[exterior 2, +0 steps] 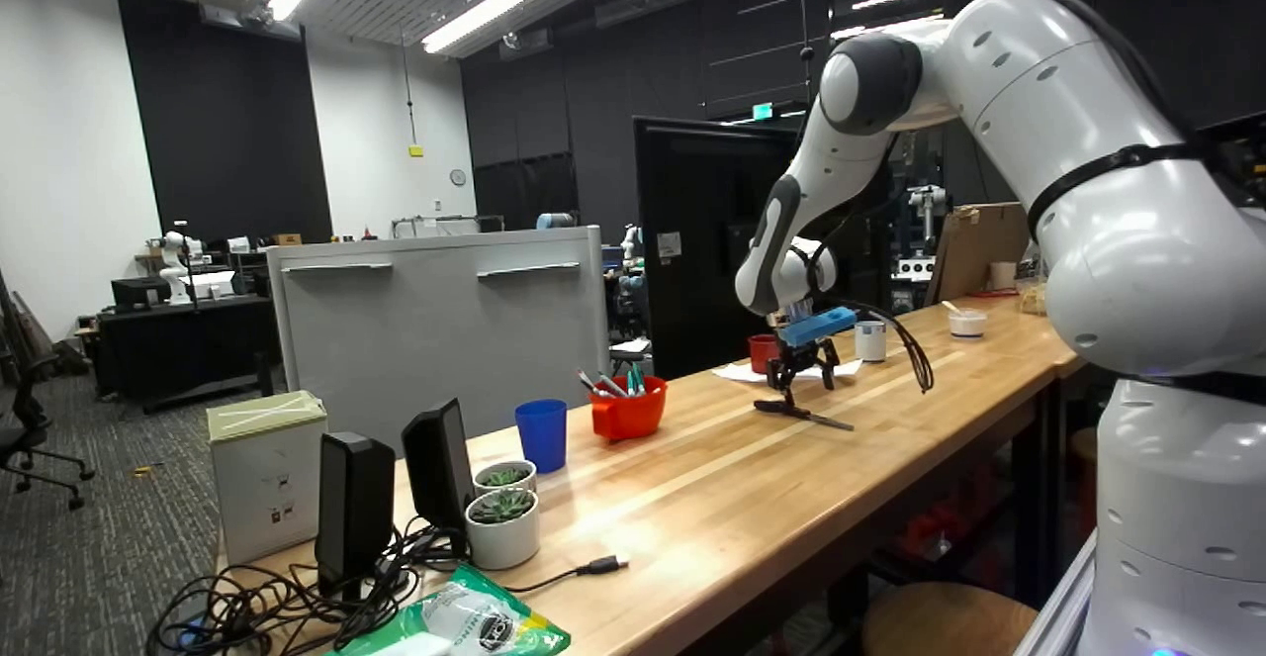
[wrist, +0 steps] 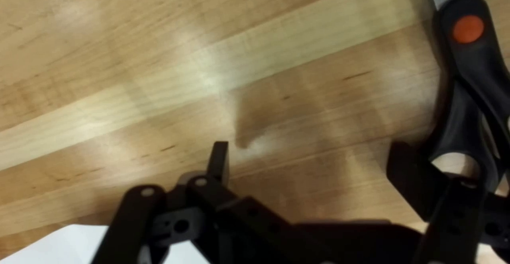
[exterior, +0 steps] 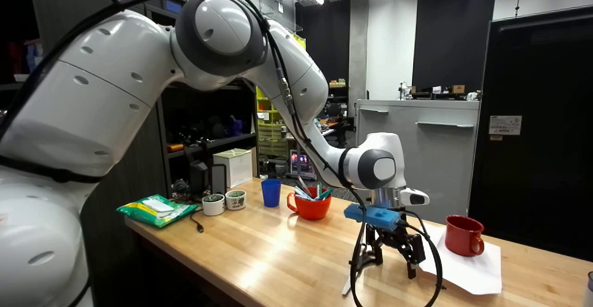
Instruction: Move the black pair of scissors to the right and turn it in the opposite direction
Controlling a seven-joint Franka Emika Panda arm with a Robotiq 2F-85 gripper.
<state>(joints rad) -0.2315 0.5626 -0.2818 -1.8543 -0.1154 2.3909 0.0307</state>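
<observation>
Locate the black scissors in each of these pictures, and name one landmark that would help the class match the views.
In an exterior view: the scissors lie low, right of centre, pointing down and left.
In an exterior view: the scissors lie right of centre, below mid-height, pointing right.
Wrist view: the scissors run along the right side, pointing up, cut off by the edges.
Shared landmark: the white paper; wrist view, bottom left.

In an exterior view, the Panda arm (exterior: 222, 27) arches over, 2 widely spread fingers (exterior: 411, 270) pointing down at lower right.
</observation>
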